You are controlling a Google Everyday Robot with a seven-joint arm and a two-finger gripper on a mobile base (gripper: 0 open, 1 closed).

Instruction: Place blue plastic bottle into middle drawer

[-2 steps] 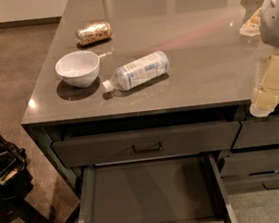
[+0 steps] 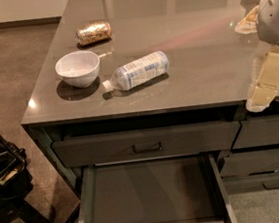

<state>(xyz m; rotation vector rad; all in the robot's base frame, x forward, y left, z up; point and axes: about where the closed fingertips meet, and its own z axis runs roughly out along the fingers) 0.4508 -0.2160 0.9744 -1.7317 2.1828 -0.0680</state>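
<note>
The blue plastic bottle (image 2: 137,71) lies on its side on the grey countertop (image 2: 200,71), with its white cap pointing left towards the white bowl. The middle drawer (image 2: 151,195) is pulled open below the counter's front edge, and its dark floor is bare. My arm comes in at the right edge. My gripper (image 2: 261,97), a cream-coloured part, hangs over the counter's front right edge. It is well to the right of the bottle and holds nothing that I can see.
A white bowl (image 2: 77,68) stands left of the bottle. A gold crinkled can (image 2: 93,32) lies behind the bowl. The shut top drawer with a bar handle (image 2: 146,144) sits above the open one. Narrower drawers (image 2: 266,162) are at the right. Dark equipment (image 2: 1,174) stands on the floor at left.
</note>
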